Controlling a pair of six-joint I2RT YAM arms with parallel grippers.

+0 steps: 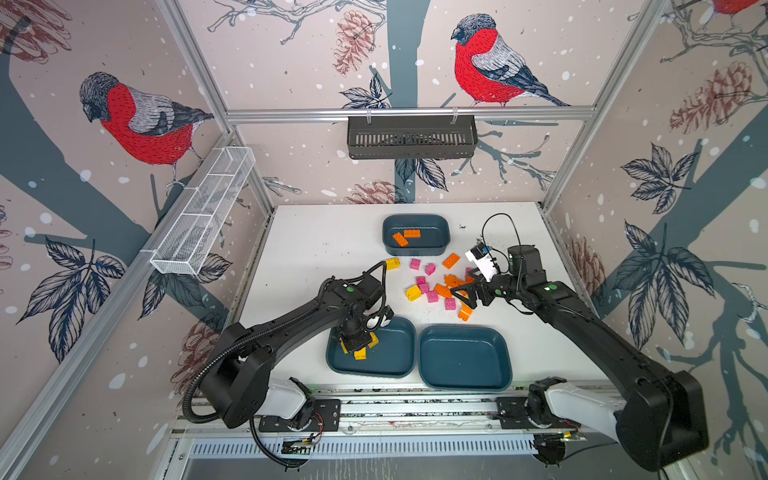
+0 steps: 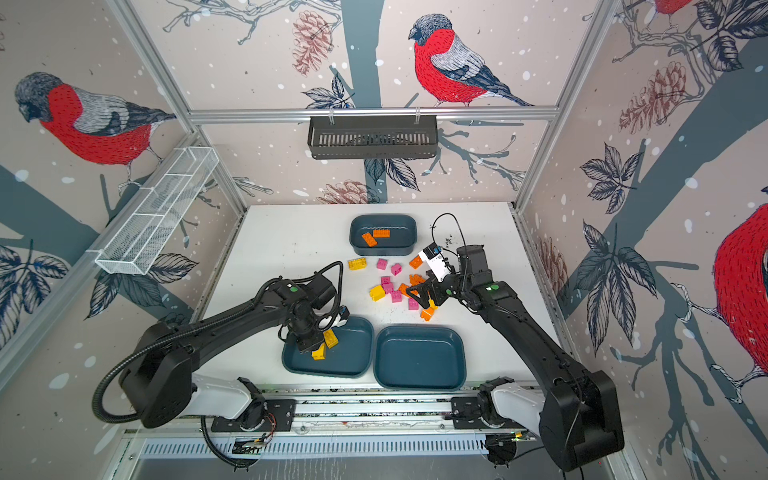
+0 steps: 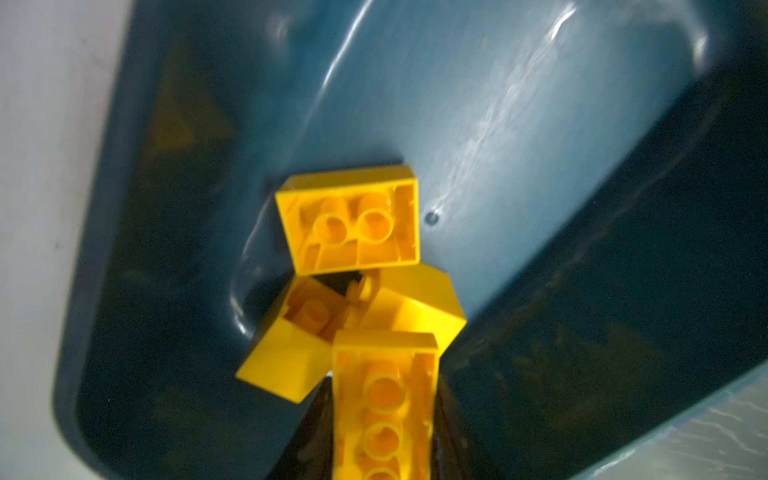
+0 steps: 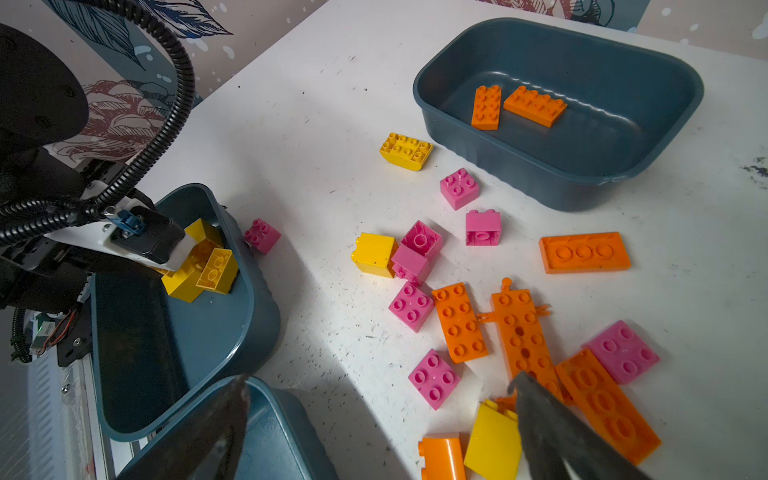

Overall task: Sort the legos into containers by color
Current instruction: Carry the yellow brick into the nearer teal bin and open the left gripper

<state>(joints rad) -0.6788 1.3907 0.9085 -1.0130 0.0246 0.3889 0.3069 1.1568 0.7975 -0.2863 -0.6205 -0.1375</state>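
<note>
Top views first. The left gripper [image 1: 356,341] is down inside the near left tub [image 1: 395,359] with yellow bricks [image 2: 319,353] poking out around it. From up here the wrist covers the jaws, so you cannot tell what they are doing. Just beside it sits the second wide tub [image 1: 463,363]. At the far end, the small tub [image 1: 436,241] holds two orange bricks [image 1: 405,237]. Between the tubs, a loose pile [image 1: 432,293] of pink, orange and yellow lies on the white table [image 1: 311,257]. The right gripper [image 1: 467,297] hangs over the pile's right edge, jaws spread.

Over to the left wrist, and here is what the top missed. A yellow oblong brick [image 3: 384,415], hollow side to the camera, is pinched between the dark fingers [image 3: 307,453]. It is low over the tub floor, and the other yellow bricks are heaped just beyond it.

Now the right wrist. Its own two fingers [image 4: 548,424] stand wide apart, with nothing between them but pile and table. This angle also picks out a lone pink brick [image 4: 262,235] tucked just beside the left tub's outer wall. Across the table, both orange bricks lie studs-up in the small tub.
</note>
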